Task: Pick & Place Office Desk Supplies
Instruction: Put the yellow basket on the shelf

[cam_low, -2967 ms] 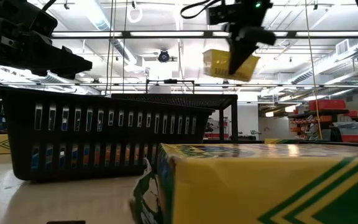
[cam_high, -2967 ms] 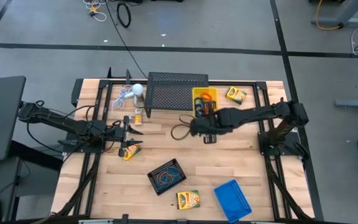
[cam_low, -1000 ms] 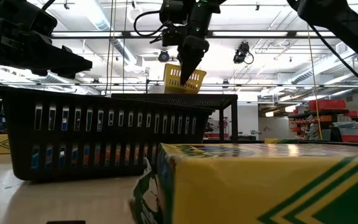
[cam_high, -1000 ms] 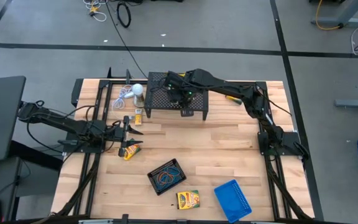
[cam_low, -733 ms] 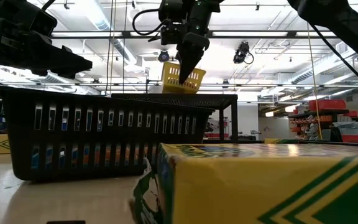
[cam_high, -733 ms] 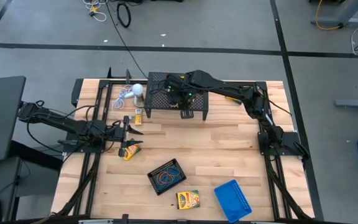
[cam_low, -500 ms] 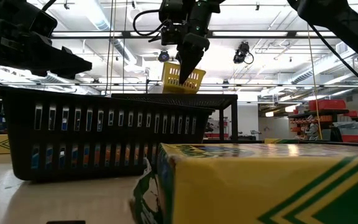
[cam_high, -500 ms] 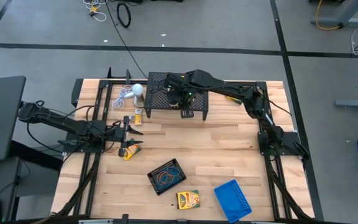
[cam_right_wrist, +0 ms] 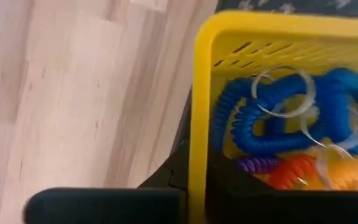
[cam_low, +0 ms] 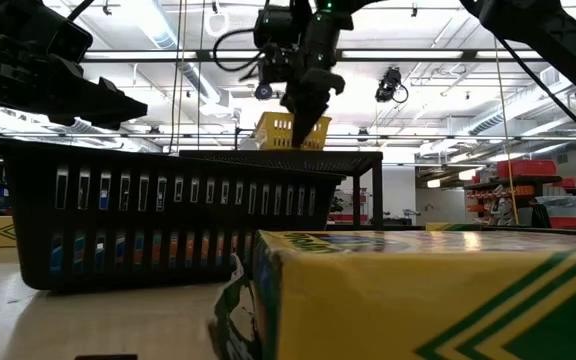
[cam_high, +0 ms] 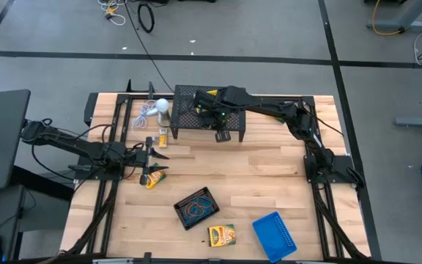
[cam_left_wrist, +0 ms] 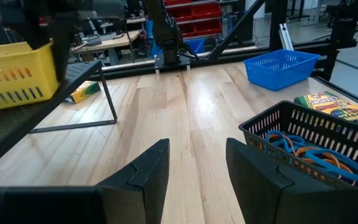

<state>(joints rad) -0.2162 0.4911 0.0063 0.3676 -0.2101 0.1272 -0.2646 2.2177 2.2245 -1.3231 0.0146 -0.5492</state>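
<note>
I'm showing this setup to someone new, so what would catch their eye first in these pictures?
First, the right hand reaching over the large black mesh stand at the table's far edge, gripping the rim of the yellow tray, which sits on the stand's top full of coloured coil loops. Next, near the front edge, the black tray of loops, a crayon box and the blue tray. The left hand waits open at the left side.
</note>
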